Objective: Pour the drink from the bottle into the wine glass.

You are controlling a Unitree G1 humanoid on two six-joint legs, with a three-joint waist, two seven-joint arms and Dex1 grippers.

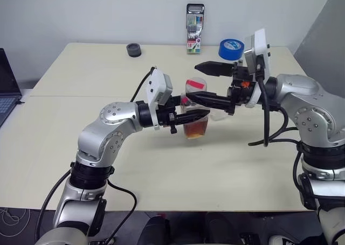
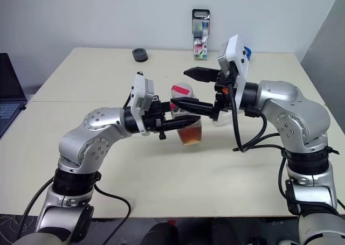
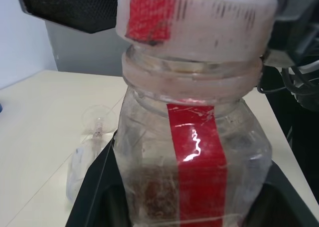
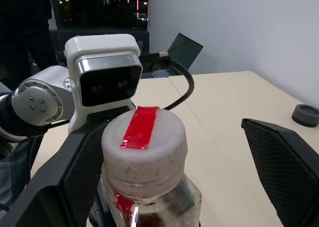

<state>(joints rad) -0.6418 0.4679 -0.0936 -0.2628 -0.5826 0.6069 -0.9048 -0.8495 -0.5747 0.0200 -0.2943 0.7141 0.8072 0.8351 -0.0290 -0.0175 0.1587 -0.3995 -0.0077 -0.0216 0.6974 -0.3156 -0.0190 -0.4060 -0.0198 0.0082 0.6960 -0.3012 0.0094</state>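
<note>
The bottle [image 1: 195,121] is a small clear one with a red strip and a pale cap [image 4: 144,137]. It hangs well above the middle of the table. The reddish-brown drink [image 1: 195,130] fills its lower part. My left gripper [image 1: 194,116] reaches in from the left and is shut on the bottle's body. Coming from the right, my right gripper [image 1: 193,82] is open, with one finger on each side of the cap and a gap to only one. The clear wine glass [image 3: 94,129] is on the table just beyond the bottle, partly hidden behind my right gripper's lower finger [image 1: 210,99].
A marker pack [image 1: 194,28] stands at the table's far edge. A blue tape roll [image 1: 230,48] is to its right and a small black round thing [image 1: 134,50] to its left. A laptop [image 1: 6,83] sits off the table's left side.
</note>
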